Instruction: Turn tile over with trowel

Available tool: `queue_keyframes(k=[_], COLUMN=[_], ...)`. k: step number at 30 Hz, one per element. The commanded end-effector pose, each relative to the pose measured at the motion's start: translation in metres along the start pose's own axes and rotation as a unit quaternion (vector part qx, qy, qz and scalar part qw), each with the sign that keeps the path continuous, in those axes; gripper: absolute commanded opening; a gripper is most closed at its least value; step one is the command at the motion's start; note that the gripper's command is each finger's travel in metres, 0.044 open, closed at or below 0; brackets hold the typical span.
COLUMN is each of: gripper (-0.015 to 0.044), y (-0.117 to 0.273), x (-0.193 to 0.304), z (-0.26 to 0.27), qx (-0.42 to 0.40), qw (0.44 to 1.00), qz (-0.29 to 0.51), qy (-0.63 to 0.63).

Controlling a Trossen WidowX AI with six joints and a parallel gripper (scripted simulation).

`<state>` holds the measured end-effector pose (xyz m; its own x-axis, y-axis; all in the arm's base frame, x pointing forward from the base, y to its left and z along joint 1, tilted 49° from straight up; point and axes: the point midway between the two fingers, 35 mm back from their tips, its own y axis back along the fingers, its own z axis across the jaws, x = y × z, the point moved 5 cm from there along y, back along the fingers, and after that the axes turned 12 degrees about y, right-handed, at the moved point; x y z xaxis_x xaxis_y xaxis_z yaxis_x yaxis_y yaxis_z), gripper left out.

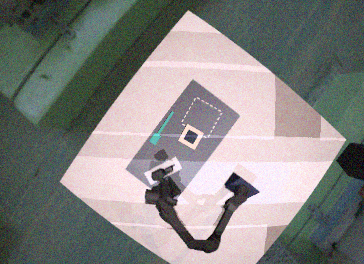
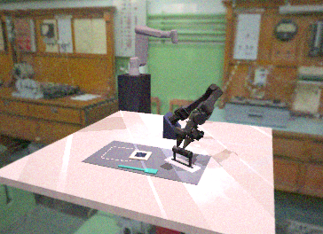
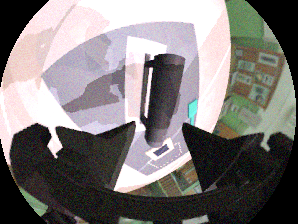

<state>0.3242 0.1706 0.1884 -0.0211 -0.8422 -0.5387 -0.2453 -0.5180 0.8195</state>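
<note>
Hovering at the handle of a white-bladed trowel (image 1: pixel 176 164) (image 2: pixel 190 167) (image 3: pixel 167 85), the black jaws (image 1: pixel 160 175) (image 2: pixel 182 145) stand open, gripping nothing. Seen from above, a square tile (image 1: pixel 183 138) (image 2: pixel 148 155) (image 3: pixel 155 152) lies at the trowel's one o'clock, dark marking up, overlapping the near edge of the dashed outline (image 1: pixel 221 110) (image 2: pixel 103 153) (image 3: pixel 180 145). A teal flat-ended tool (image 1: pixel 156 139) (image 2: pixel 151 171) (image 3: pixel 193 109) lies at the tile's ten o'clock, on the gray mat (image 1: pixel 220 117) (image 2: pixel 95 159) (image 3: pixel 187 45) atop the desk (image 1: pixel 115 135) (image 2: pixel 89 191) (image 3: pixel 212 30).
</note>
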Motion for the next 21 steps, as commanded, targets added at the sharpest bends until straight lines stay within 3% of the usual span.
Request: queue_keyframes(k=[1, 12, 21], gripper=[0.0300, 0.0300, 0.0300], y=[-0.001, 0.004, 0.001], x=[-0.001, 0.000, 0.000], z=[0.012, 0.044, 0.045], qx=[0.053, 0.203, 0.211], qw=[0.998, 0.977, 0.975], qz=[0.007, -0.024, -0.027], qy=[-0.012, -0.064, -0.068])
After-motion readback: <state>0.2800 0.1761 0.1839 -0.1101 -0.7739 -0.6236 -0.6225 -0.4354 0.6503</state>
